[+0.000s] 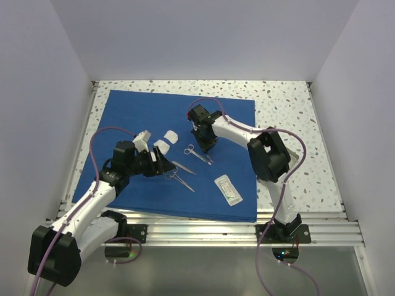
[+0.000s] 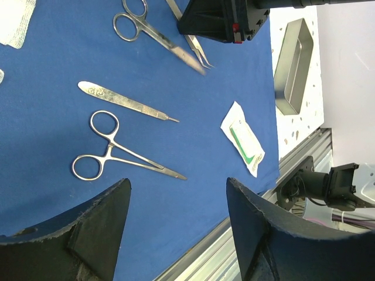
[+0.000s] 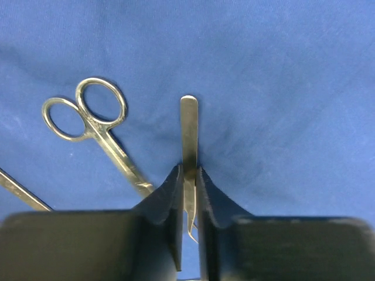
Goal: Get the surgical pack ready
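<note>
While right end effector [image 3: 188, 173] pinches tweezers [image 3: 188, 129] near middle (thin stiff steel, likely slippery), left end effector [image 2: 177, 199] hangs wide, empty.

I see a white table with little dark specks [image 1: 281, 98], a shiny metal rail [image 1: 203, 229] along its near edge, and plain pale walls [image 1: 37, 92] standing on three sides of it.

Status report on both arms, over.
Left tool open over drape. Right tool shut on tweezers. Scissors close beside. Tray empty, off drape.
</note>
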### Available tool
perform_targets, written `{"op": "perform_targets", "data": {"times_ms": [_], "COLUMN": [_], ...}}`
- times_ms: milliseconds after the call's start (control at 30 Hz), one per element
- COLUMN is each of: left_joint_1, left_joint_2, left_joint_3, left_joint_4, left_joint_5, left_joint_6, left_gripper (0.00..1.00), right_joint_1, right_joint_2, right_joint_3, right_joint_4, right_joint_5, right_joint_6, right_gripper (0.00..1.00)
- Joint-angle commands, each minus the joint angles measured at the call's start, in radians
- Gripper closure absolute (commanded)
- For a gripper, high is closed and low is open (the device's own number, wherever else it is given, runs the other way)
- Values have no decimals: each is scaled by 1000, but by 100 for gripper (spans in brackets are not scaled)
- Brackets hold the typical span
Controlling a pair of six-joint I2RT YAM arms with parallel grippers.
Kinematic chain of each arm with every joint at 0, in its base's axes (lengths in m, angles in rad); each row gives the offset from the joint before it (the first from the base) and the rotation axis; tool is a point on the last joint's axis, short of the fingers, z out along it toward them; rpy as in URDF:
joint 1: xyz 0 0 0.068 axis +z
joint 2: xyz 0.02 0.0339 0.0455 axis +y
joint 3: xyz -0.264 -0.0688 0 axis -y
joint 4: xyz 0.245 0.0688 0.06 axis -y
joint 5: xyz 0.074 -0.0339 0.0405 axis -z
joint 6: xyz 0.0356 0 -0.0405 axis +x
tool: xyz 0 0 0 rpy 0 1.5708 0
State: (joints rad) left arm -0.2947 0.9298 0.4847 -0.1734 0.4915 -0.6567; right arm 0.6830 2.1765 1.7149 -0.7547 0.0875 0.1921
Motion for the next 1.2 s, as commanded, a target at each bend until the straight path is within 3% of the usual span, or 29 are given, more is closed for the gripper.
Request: {"op": "perform_targets", "data": {"times_ms": [0,67,267,467,600,800,900,1167], "left_joint_1": [2,2,2,2,-3,-32,-44,-55], "left_joint_2": [-2,0,20,15,-8,-23,-32,-23], "left_joint_3": [29,32,51,49,35,31,37,37], "left_joint_4": [34,34,18,20,20,17,17,37], "left_joint_5": [21,19,24,65,68,27,21,22], "left_joint_6": [34,32,37,35,17,-6,-9,-8], "left_gripper": [30,30,30,30,28,24,23,23], "right_joint_1": [-10,-17,-106,-235,-342,-529,-615,-635], "right_joint_2": [-23,-59,-251,-617,-846,-1073,-1054,-881], "right_joint_3": [31,19,-83,-394,-627,-758,-782,-799], "right_joint_4": [6,21,44,12,-99,-227,-236,-85], "right_joint_5": [21,49,165,331,377,388,345,287], "right_joint_6": [-7,13,131,366,470,527,520,510], "right_gripper": [92,99,100,100,100,100,100,100]}}
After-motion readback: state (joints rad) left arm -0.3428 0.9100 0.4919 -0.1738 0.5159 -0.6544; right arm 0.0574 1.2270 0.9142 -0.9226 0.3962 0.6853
